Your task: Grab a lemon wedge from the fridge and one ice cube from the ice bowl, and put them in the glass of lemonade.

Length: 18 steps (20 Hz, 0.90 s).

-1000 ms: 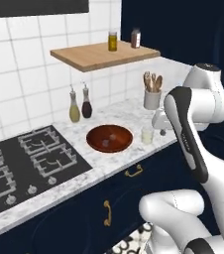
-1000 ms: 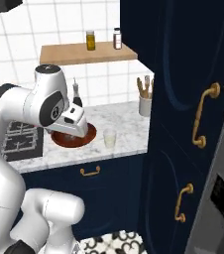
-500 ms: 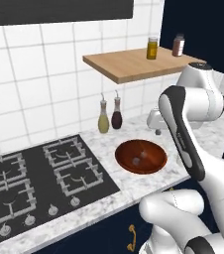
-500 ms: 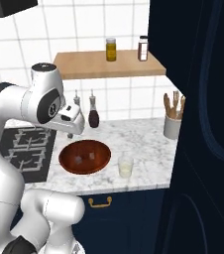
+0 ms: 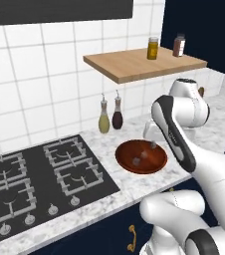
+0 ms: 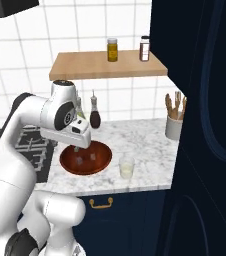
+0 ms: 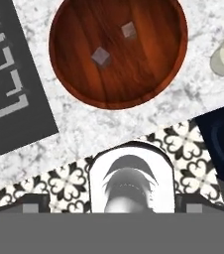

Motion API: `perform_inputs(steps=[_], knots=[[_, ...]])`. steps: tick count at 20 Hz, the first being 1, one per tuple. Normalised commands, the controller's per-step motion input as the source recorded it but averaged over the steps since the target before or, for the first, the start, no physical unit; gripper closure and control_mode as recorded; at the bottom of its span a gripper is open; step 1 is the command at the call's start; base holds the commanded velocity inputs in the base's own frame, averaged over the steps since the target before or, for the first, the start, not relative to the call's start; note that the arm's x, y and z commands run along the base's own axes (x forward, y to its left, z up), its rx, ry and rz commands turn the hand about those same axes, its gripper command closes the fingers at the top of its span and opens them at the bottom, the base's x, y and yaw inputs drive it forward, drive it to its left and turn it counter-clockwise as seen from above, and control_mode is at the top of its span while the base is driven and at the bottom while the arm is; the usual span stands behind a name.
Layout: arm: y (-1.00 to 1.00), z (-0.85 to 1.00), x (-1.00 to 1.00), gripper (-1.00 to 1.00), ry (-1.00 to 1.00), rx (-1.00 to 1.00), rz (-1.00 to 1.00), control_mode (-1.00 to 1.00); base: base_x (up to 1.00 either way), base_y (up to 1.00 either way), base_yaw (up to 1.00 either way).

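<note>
A white robot arm hung over the ice bowl [image 7: 118,52] on the marble table [image 7: 148,115], its tool [image 6: 76,148] poised above the bowl's rim in the right base view. Its jaws stood spread as wide as they go, with nothing between them. Two ice cubes lay well apart on the bowl's dark wood floor, one ice cube [image 7: 100,56] nearer the middle and a second cube [image 7: 129,30] toward the far side in the hand view. The glass of lemonade [image 6: 127,168] stood just beside the bowl near the table's front edge, pale liquid inside; whether a lemon wedge already floated in it could not be told. A gas hob [image 5: 30,179] lay on the bowl's other side, two bottles [image 5: 110,115] stood against the tiled wall, and a utensil crock [image 6: 173,127] sat by the navy cabinet.

The step in hand appeared to be the ice pickup, with the arm lined up overhead but not yet lowered. The next move would call for centring the spread jaws over a single cube, descending into the shallow bowl without striking its rim, and closing gently on so small and slippery a piece.
</note>
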Motion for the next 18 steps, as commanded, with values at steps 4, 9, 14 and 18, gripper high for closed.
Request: perform_inputs(steps=[4,9,14,18], knots=[[0.02,-0.31,0.20,-1.00,-0.02,-0.04,0.07,-1.00,0.00,0.00,0.00],[0.19,-0.01,0.19,-1.00,-0.03,-0.07,0.38,-1.00,0.00,0.00,0.00],[0.10,0.00,0.85,-1.00,0.00,-0.04,0.07,-1.00,0.00,0.00,0.00],[0.04,-0.47,1.00,-1.00,0.00,0.00,0.00,-1.00,0.00,0.00,0.00]])
